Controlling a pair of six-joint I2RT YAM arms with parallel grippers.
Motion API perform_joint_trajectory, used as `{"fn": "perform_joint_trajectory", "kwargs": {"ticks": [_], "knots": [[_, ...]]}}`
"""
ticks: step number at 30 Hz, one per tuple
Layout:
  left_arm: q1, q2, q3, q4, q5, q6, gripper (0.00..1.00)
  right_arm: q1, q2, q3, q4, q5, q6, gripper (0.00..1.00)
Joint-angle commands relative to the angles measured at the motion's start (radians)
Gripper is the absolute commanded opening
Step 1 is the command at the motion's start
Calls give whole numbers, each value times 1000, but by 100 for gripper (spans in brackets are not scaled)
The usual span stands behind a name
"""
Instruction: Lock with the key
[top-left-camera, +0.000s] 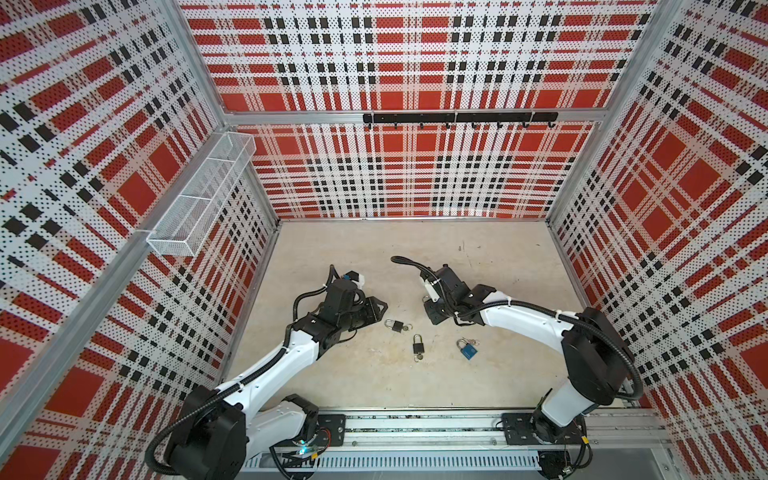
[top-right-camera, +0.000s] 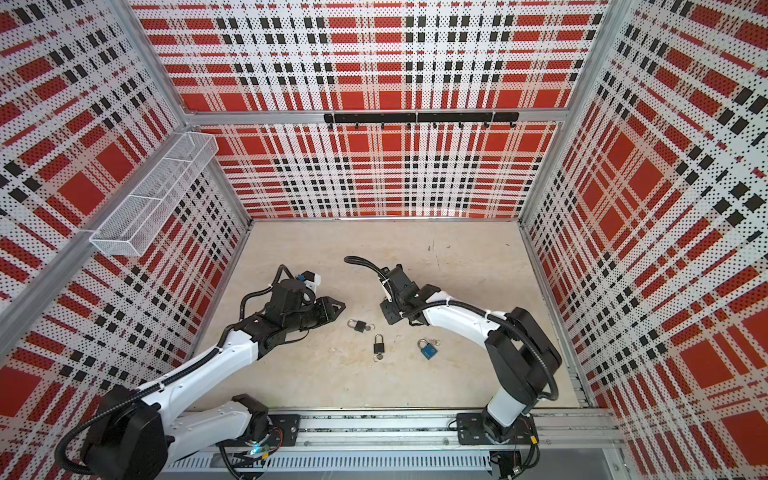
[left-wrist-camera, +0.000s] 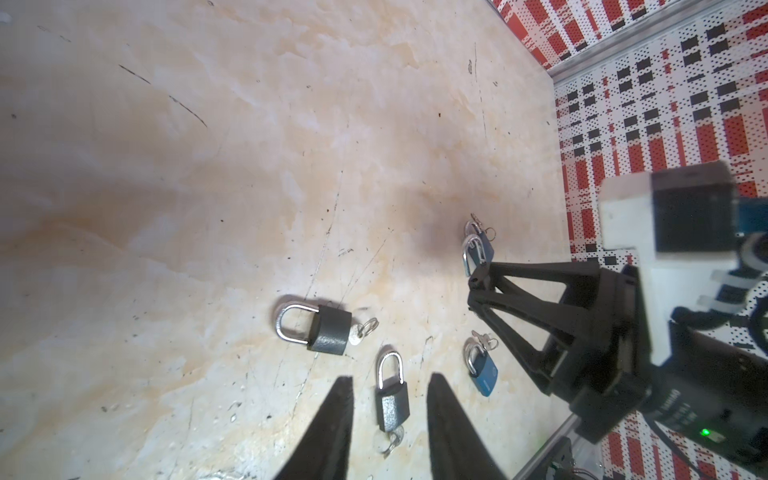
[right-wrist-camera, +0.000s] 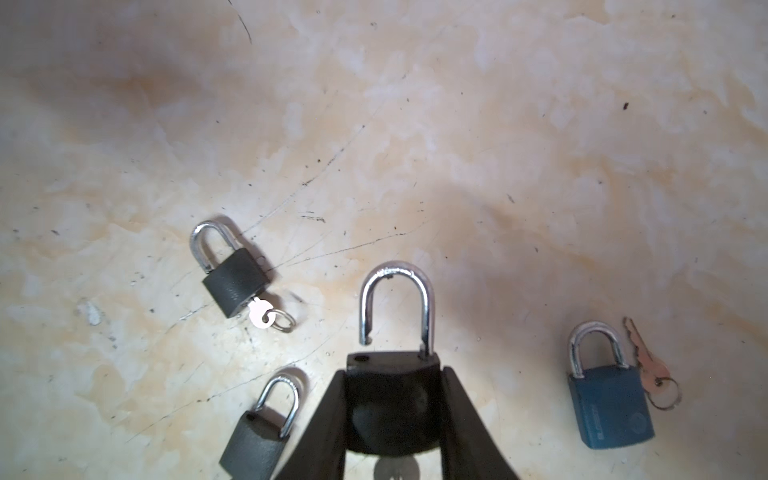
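I judged the step would go best by holding the open padlock (right-wrist-camera: 395, 374) steady, pressing its shackle (right-wrist-camera: 397, 270) squarely into the hole, then turning the key (right-wrist-camera: 395, 467), blurred beneath. My left jaws, well left of the blue padlock (top-left-camera: 468, 351) on the worktop (top-left-camera: 374, 382), stood partly open, empty. My right jaws, just beyond it, gripped the open padlock's body.

Clamped padlock (right-wrist-camera: 392, 368): glossy metal shackle, matt dark body. Blue padlock (right-wrist-camera: 611, 409): matt. Tabletop (right-wrist-camera: 498, 124): smooth, scratched.
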Motion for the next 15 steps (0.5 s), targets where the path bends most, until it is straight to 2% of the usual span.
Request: {"fn": "perform_joint_trajectory", "kwargs": {"ticks": [1, 7, 15], "knots": [[-23, 30, 39, 67, 41, 0, 35, 7, -58, -21, 14, -48, 19, 21], [-77, 124, 78, 155, 86, -15, 35, 25, -115, -27, 11, -57, 40, 21], [-105, 227, 128, 254, 136, -43, 35, 50, -137, -15, 0, -46, 48, 21]]}}
